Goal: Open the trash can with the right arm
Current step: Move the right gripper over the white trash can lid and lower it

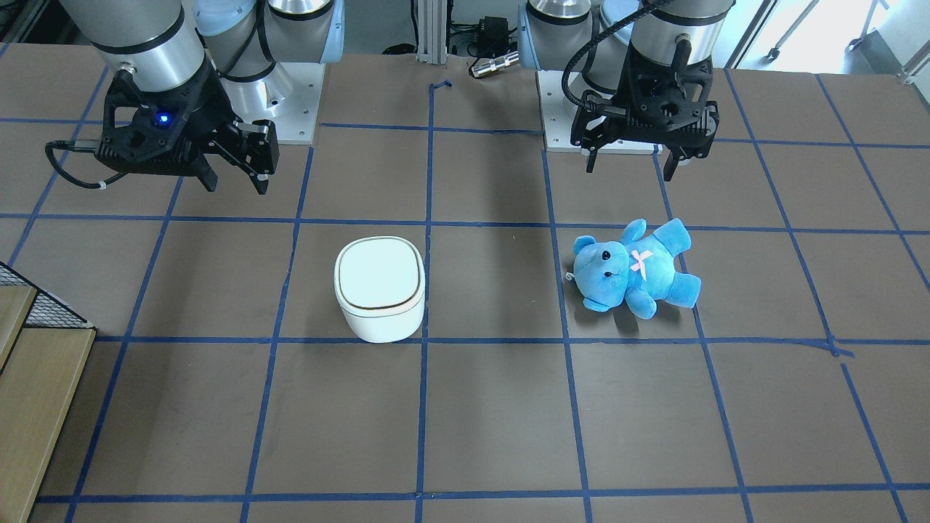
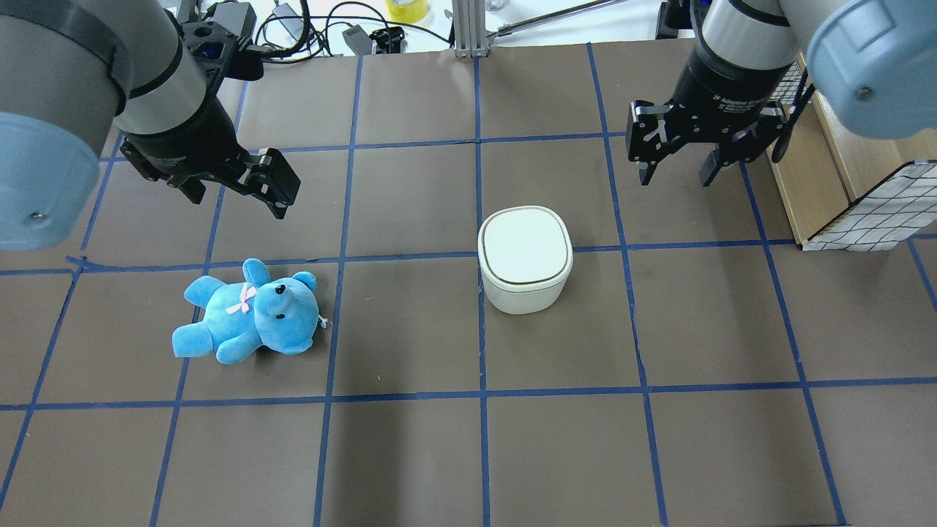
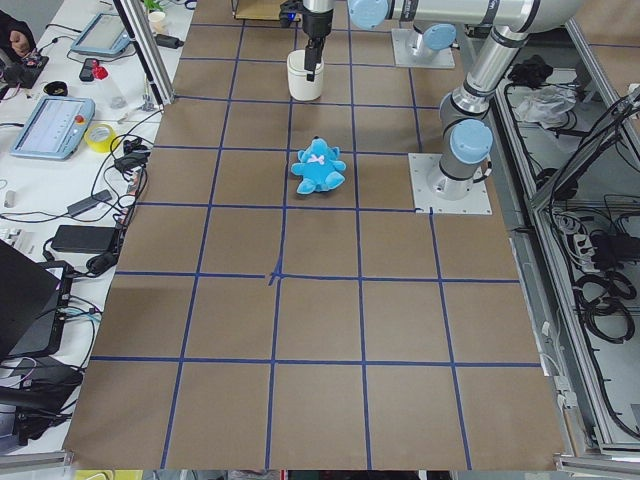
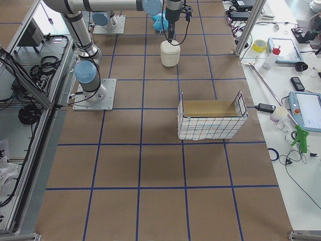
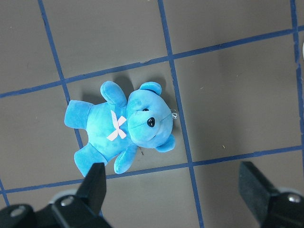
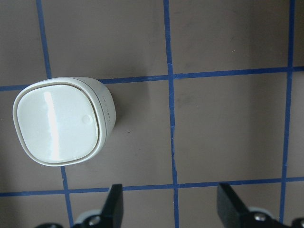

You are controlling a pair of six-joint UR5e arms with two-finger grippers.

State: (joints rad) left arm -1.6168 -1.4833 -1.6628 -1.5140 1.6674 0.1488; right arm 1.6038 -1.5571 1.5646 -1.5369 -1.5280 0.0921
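Observation:
The white trash can (image 1: 379, 287) stands on the table near the middle with its flat lid shut; it also shows in the overhead view (image 2: 525, 260) and the right wrist view (image 6: 59, 121). My right gripper (image 1: 234, 185), with the blue light, hangs open and empty in the air behind the can and off to its side, apart from it (image 2: 675, 179). In the right wrist view its fingers (image 6: 114, 209) frame bare table beside the can. My left gripper (image 2: 238, 205) is open and empty, above and behind a blue teddy bear (image 2: 249, 311).
The blue teddy bear (image 1: 632, 269) lies on its back and shows left of centre in the left wrist view (image 5: 121, 126). A wire-mesh basket with a wooden box (image 2: 864, 212) stands at the table edge on my right. Blue tape lines grid the brown table (image 1: 494, 421).

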